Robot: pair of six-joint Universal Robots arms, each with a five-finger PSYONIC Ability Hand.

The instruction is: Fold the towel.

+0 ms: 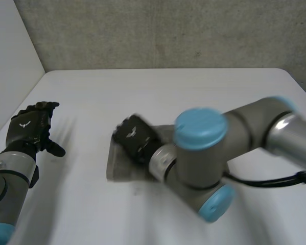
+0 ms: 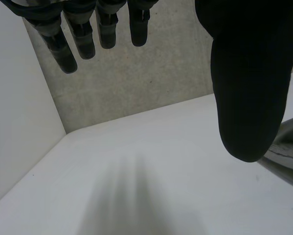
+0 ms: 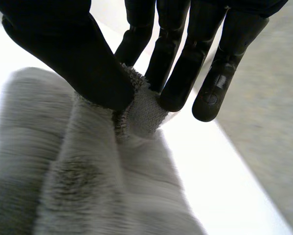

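Right arm [image 1: 204, 153] across towel [image 1: 121, 166], right hand [image 1: 135, 138] pinching edge (left hand [image 1: 30, 125] relaxed)

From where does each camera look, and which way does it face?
Head view: between and behind the arms, looking down at the white table; both arms show.
Left wrist view: on that wrist, along the open left hand toward the concrete wall.
Right wrist view: on that wrist, along the right hand pinching the fluffy grey towel.
All three show the towel.
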